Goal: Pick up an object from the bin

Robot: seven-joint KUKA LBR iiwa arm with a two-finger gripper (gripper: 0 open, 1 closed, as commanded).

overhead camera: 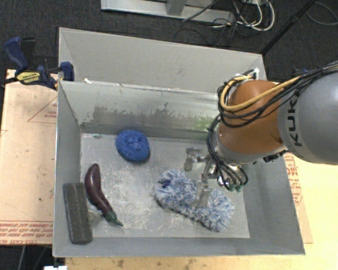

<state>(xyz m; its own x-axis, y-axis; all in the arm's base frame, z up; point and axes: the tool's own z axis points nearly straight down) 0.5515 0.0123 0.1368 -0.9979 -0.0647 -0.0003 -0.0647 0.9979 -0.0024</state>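
Hand [196, 176] looks open, prongs apart, right above the fluffy blue-white mop head [175, 198] on the right-middle of the bin floor. Mop's long axis runs upper-left to lower-right. Hand sits over its upper edge, mid-length, so the target is straight down.

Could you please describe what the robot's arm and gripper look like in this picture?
The arm is a thick, rounded silver-grey link with large black letters, of which "KU" can be read. Its wrist wears a smooth orange dome-shaped cover, with yellow and dark cables looped across it. Below, the gripper is slim bare metal, with thin wires beside it.
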